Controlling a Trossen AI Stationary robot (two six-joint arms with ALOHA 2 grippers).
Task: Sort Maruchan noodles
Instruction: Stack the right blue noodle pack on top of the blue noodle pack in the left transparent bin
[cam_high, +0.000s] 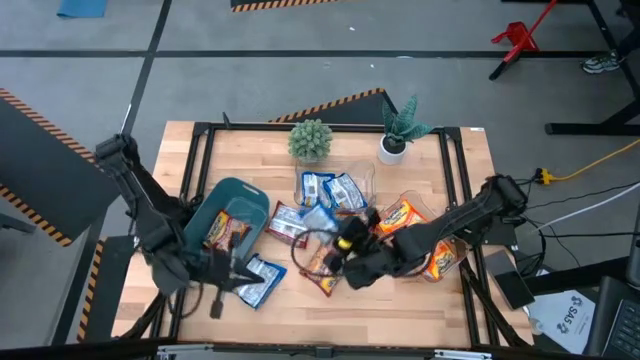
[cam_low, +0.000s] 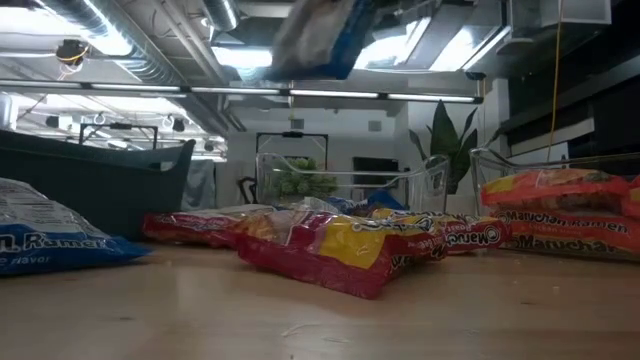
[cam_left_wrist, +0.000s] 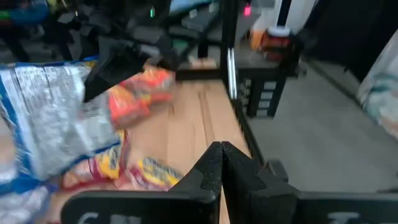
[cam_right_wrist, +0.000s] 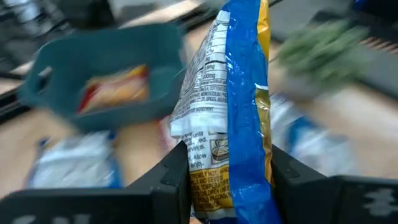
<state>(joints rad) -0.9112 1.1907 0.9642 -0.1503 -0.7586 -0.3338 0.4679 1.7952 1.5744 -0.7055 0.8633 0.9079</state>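
Note:
My right gripper (cam_high: 345, 252) is over the table's middle, shut on a blue-and-white noodle packet (cam_right_wrist: 230, 93), which shows high up in the low view (cam_low: 320, 35). My left gripper (cam_left_wrist: 221, 163) is shut and empty near the table's near-left corner (cam_high: 215, 278), beside the dark teal bin (cam_high: 240, 200). An orange-red packet (cam_high: 225, 232) lies in that bin. Blue packets (cam_high: 332, 188) lie in one clear tub, orange ones (cam_high: 410, 215) in another. Loose red-brown packets (cam_low: 340, 250) and a blue one (cam_high: 258, 282) lie flat on the table. My right gripper pinches the blue-and-white packet between its two fingers (cam_right_wrist: 171, 177) at one short end (cam_right_wrist: 214, 180). The rest of the packet stands out past the fingertips. It is lifted clear of the table and of the packets below it.
A round green plant (cam_high: 310, 140) and a potted plant in a white pot (cam_high: 395, 145) stand at the table's far edge. A black frame rail (cam_high: 200, 160) runs around the tabletop. Bare wood (cam_low: 200, 320) shows along the near edge.

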